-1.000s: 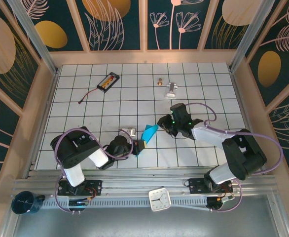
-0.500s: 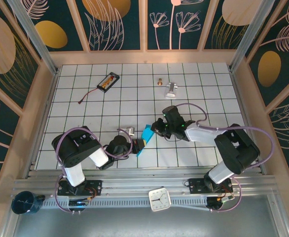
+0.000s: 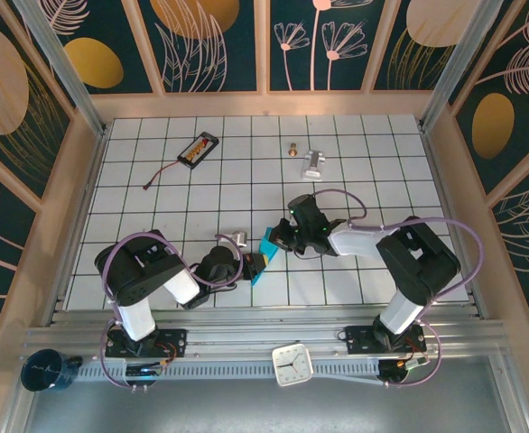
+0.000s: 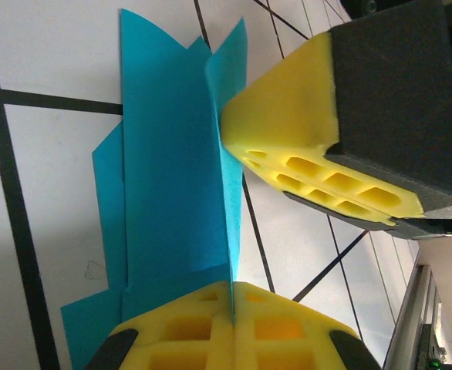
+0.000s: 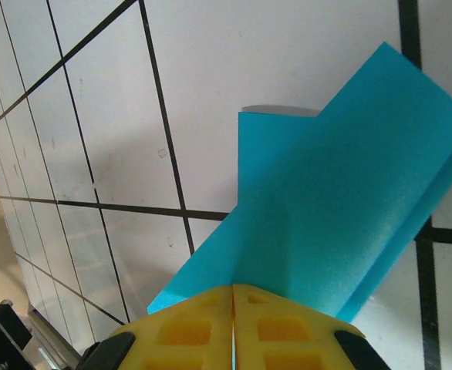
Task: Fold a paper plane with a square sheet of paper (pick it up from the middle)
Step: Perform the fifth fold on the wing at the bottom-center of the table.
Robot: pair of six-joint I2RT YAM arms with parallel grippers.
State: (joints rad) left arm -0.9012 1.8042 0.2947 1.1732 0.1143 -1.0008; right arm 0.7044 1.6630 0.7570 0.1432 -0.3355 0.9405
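While left hand [image 4: 234, 304] keeps pinching folded paper [image 4: 172, 154], right hand [image 5: 234, 297] now presses against it.

2 arms bent low & reaching inward, L claw [image 4: 234, 308] & R claw [image 5: 234, 304] both pinched shut, tips close.

1. Left hand [image 3: 252, 263] pinches and right hand [image 3: 281, 236] presses against the folded sheet of paper [image 3: 269, 245] at the bench's [image 3: 156, 209] near middle, barring passage between them.
2. A black battery pack [image 3: 198, 149] and its wire [image 3: 161, 173] occupy the far left.
3. A silver metal piece [image 3: 312, 162] and a brass part [image 3: 293, 149] sit far middle.
4. Tiles at the far right lie free.
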